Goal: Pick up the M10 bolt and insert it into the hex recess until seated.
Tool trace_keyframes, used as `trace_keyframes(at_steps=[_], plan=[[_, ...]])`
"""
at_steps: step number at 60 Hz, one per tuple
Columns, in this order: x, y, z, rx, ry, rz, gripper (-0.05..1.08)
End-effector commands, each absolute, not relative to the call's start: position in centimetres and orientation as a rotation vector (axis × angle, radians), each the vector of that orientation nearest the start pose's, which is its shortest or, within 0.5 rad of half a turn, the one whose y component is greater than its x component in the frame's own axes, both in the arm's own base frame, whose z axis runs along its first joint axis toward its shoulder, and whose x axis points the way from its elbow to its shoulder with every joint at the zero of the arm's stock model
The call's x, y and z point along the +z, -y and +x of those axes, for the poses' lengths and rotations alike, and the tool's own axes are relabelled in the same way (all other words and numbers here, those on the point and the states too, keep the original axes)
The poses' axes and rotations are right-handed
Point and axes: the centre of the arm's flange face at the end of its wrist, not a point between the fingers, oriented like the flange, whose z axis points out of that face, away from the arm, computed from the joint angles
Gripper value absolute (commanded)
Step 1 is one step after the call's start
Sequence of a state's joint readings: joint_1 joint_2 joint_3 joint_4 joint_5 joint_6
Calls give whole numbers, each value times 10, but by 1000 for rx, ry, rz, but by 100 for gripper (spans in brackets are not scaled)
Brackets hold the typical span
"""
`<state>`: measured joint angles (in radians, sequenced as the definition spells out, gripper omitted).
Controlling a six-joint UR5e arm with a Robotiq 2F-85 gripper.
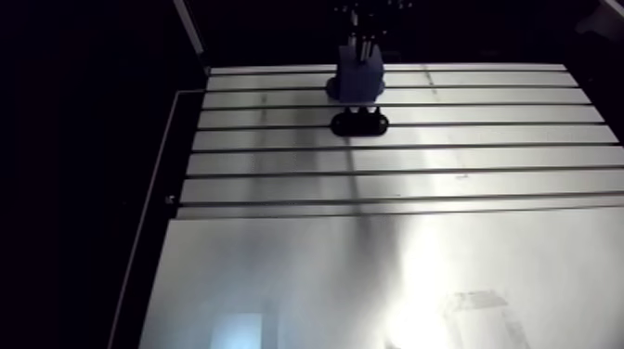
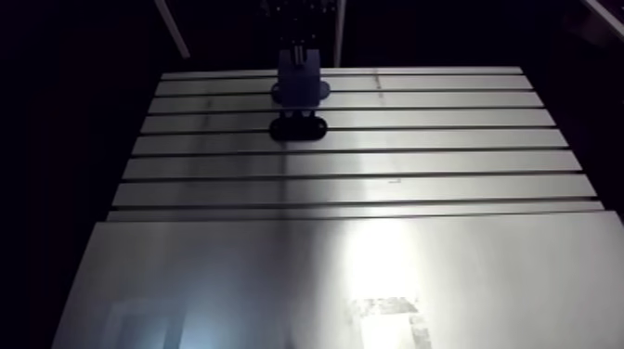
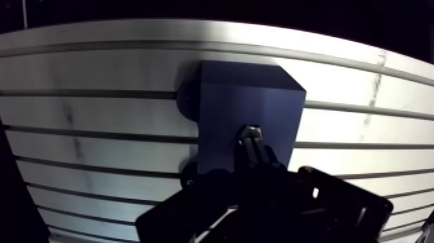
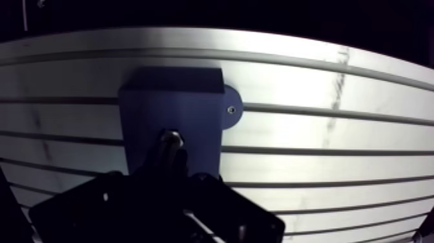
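Slotted aluminium table [image 1: 418, 251] fills the scene, its long grooves running crosswise ahead of the hand and a smooth bare plate lying on the side away from it. A patch of glare sits on that plate.

Directly below the hand stands a dark-blue rectangular block [image 3: 239, 110], upright on the grooved part of the table. In the wrist view one flat face is turned toward the fingers. A rounded blue ear [image 4: 237, 97] sticks out from the block's foot and lies flat on the table.

In the arm view a flat black oval shape [image 1: 358, 122] lies on the table just beside the block's foot, below the hand. What it is cannot be told from these views.

The black two-fingered hand [image 3: 255, 158] comes down from above to the block's top. Its fingers are dark, yet they sit tight on either side of a slim silver-grey metal bolt [image 4: 172, 138] — clenched on it.

The bolt is clear of the table and juts out past the fingertips, with its bright end right at the block's face. Whether it has entered a recess cannot be seen.

A small metal screw [image 4: 231, 110] sits in the middle of the ear — well to one side of the fingers.
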<state>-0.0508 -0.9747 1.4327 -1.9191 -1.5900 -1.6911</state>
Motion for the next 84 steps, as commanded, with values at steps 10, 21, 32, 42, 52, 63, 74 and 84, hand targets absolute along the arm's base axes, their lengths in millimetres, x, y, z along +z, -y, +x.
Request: trace_keyframes(at_steps=[10,21,32,42,52,63,74,84], plan=[[230,97,-684,14,-3027,-107,108],[230,97,-684,14,-3027,-108,108],[230,97,-684,14,-3027,-109,108],[230,96,-684,14,-3027,-105,108],[230,96,-684,14,-3027,-107,108],[229,96,-684,14,-3026,-106,108],[229,97,-684,14,-3026,-109,108],[230,96,-685,14,-3028,-107,108]])
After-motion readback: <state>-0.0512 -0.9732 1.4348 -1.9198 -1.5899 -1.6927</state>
